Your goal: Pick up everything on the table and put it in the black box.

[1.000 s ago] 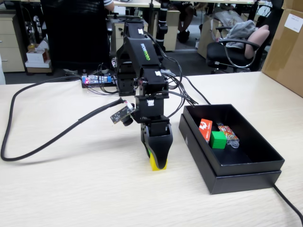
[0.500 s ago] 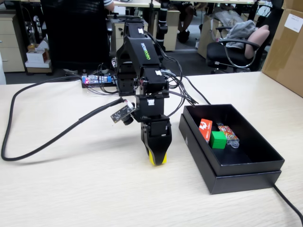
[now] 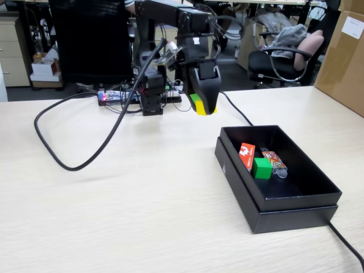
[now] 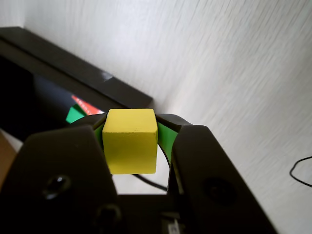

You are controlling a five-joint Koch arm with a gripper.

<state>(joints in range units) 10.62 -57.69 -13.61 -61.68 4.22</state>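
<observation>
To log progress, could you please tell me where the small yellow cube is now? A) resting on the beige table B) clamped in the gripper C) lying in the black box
B: the wrist view shows the small yellow cube clamped between the gripper jaws, above the table.

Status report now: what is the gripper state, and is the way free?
Gripper shut on yellow cube, above table. Green cube, red packet inside black box. Nothing blocking.
</observation>
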